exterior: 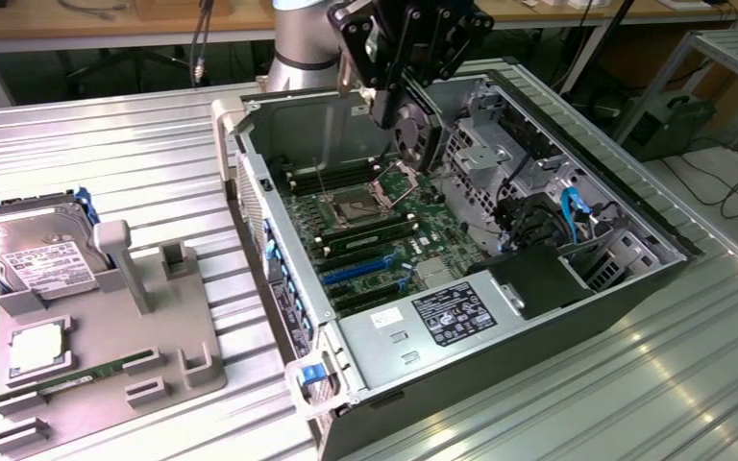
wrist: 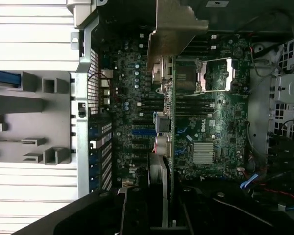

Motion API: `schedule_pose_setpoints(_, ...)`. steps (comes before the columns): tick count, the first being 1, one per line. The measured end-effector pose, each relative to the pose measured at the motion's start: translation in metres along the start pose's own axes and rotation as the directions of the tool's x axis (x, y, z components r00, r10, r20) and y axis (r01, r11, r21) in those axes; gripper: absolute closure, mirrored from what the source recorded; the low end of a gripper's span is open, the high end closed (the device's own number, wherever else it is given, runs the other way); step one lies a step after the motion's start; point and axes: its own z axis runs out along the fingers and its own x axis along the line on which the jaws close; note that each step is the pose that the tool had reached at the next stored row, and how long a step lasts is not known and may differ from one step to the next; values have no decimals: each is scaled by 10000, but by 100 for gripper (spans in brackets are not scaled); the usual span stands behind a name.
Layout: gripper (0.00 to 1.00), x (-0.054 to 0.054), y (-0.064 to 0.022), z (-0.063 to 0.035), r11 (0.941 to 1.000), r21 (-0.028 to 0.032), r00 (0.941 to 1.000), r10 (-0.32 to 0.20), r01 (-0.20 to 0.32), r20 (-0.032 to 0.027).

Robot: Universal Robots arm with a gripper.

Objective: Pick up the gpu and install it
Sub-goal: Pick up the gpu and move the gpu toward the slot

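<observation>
Ribbed silver metal covers the desk (exterior: 126,144), with wooden benches and cables behind it.

In the exterior view, an open black and grey computer case (exterior: 626,307) lies on its side on the desk, its green motherboard (exterior: 382,240) facing up and a silver power supply with a black label (exterior: 440,317) at the near end. On the exterior view's left stands a grey moulded holder (exterior: 112,346). It carries a boxy silver hard drive with a white label (exterior: 42,259), a square silver processor chip (exterior: 36,348) and a narrow green RAM stick (exterior: 81,373). My gripper (exterior: 395,96) hangs over the far part of the case, clamped on the gpu (exterior: 417,130), a thin flat card with a black fan face. The card hangs on edge above the motherboard, clear of it.

In the wrist view, I see the gpu (wrist: 175,34) edge-on between my gripper (wrist: 165,191) fingers, its silver metal end bracket farthest from me. Beneath it lie the motherboard (wrist: 215,122), the open silver processor socket (wrist: 186,76) and the blue expansion slots (wrist: 142,132). The grey holder (wrist: 34,122) sits outside the case wall.
</observation>
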Motion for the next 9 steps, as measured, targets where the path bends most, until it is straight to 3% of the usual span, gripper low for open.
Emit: schedule_pose_setpoints(9, 72, -141, -2, 7, 10000, 0, 10000, 0, 0, 0)
